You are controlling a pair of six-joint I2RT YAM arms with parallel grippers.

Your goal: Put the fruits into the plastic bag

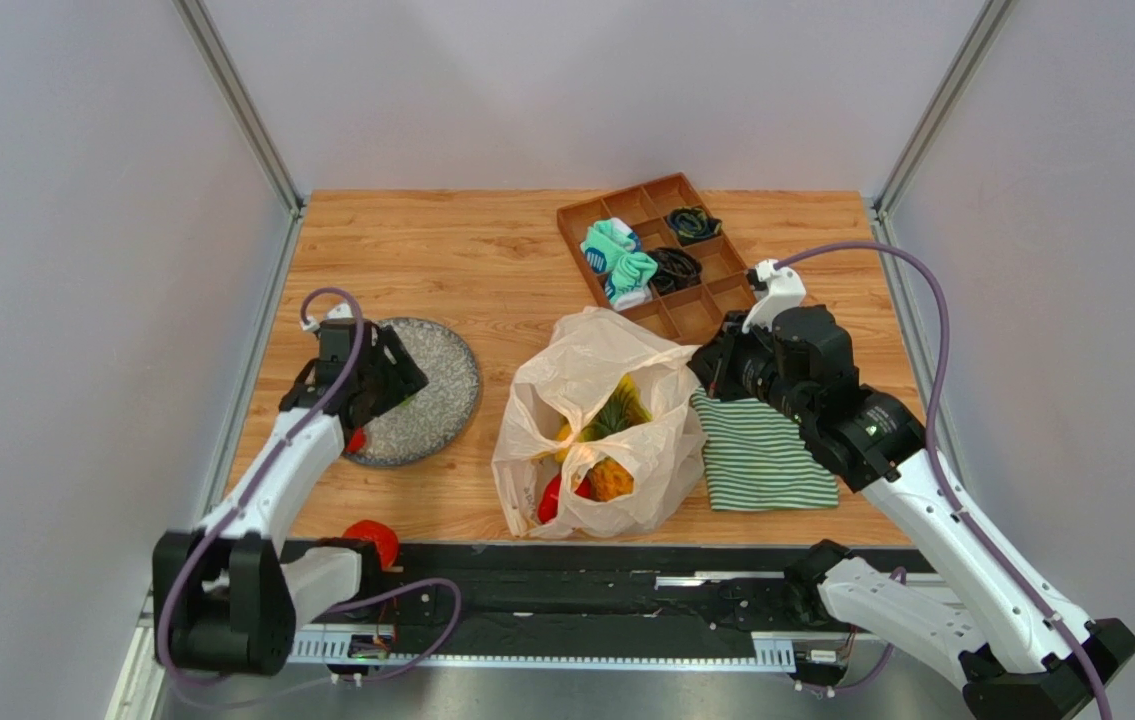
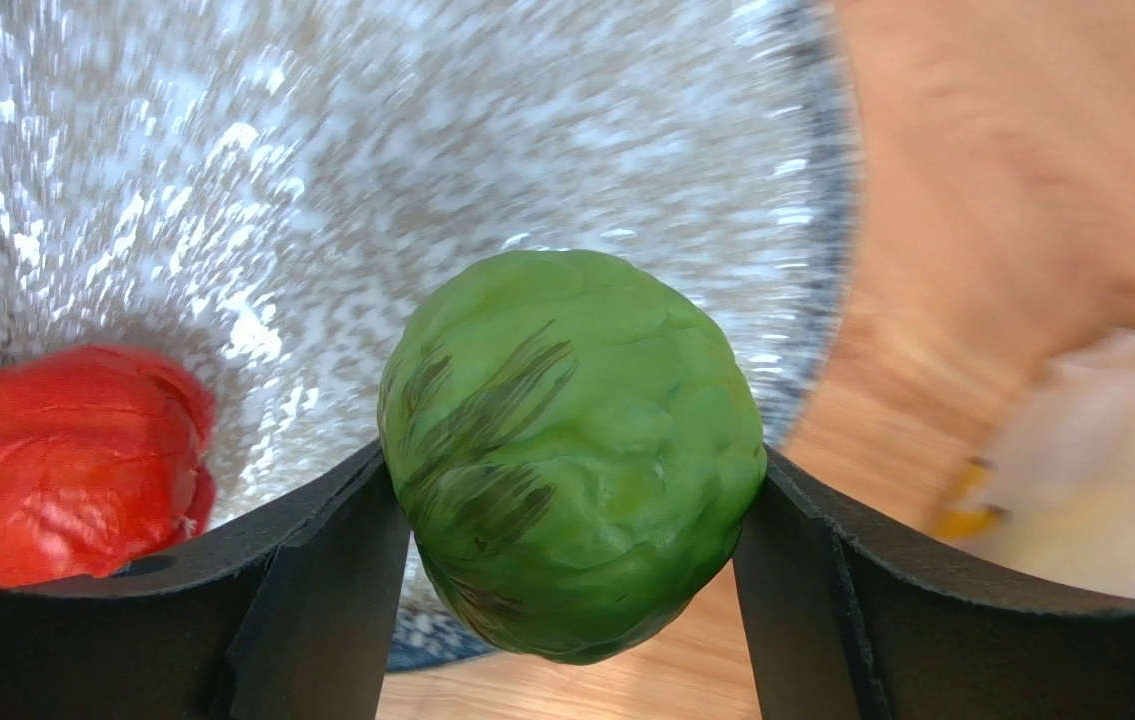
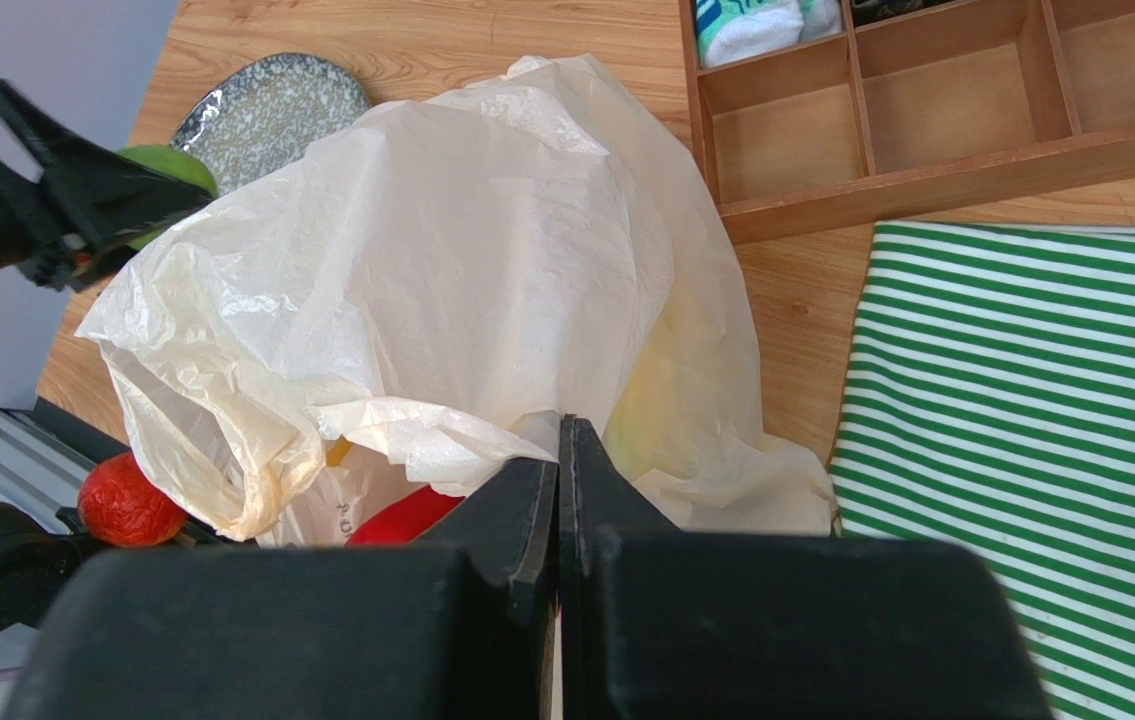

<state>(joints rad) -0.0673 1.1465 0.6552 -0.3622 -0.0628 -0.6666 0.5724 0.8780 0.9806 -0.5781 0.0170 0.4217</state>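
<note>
Our left jaws grip the green fruit (image 2: 573,450); right jaws pinch the plastic bag (image 3: 423,255), whose slack mouth could block it.

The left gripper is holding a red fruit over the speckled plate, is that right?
Not quite. The left gripper holds a green fruit, not a red one, over the speckled plate; the left wrist view shows it. The red fruit lies beside it, ungripped.
</note>
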